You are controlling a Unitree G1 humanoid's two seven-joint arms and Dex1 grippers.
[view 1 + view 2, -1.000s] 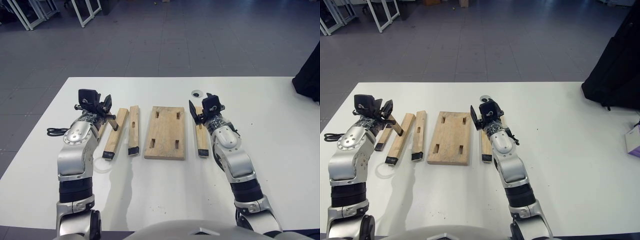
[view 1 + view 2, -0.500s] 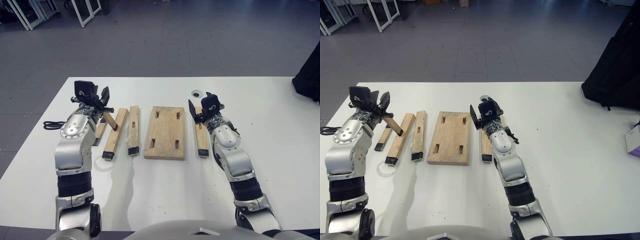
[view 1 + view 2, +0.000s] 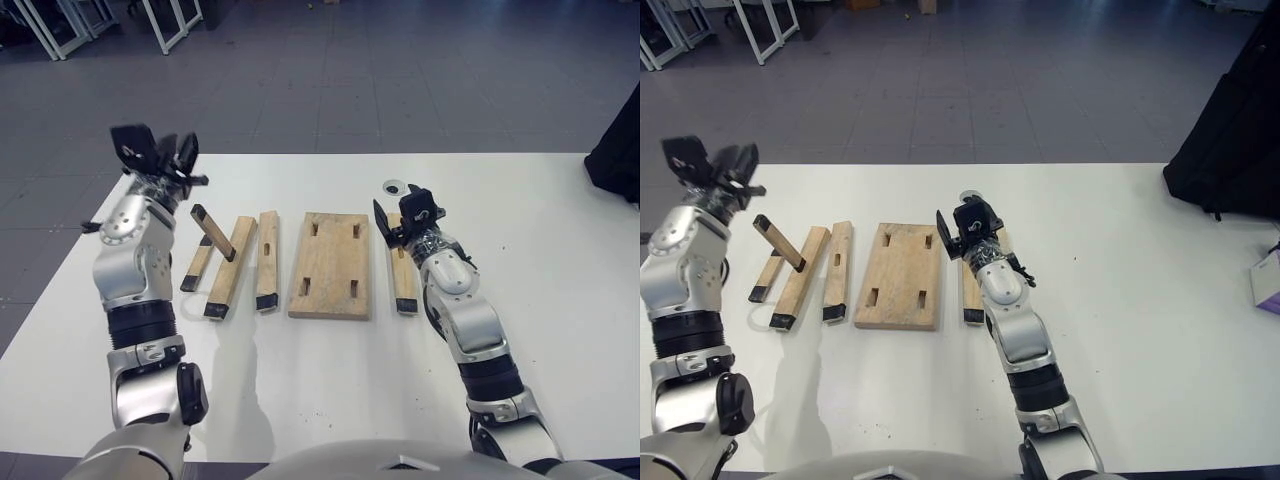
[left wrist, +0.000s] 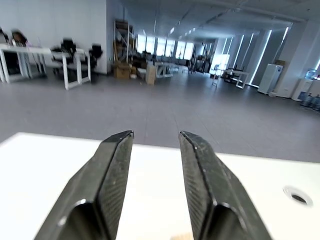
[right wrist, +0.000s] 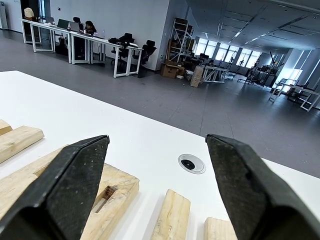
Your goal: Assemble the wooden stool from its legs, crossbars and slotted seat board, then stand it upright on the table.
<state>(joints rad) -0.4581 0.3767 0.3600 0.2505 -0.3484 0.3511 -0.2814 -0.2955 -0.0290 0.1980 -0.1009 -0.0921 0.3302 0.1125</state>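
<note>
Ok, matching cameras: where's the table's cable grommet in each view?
Left eye: cable grommet just beyond the right gripper.
Right eye: cable grommet, same spot.
Left wrist: cable grommet, off beside the left gripper.
Right wrist: cable grommet, framed by the open right gripper.
Shared landmark: the table, far edge.

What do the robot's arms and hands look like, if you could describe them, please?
The left arm and right arm have rounded silver-grey shells with black bands at the joints. The left hand and right hand are black, each with two fingers: flat tapering wedges with a fine woven texture. Thin dark cables loop at the right wrist.
</note>
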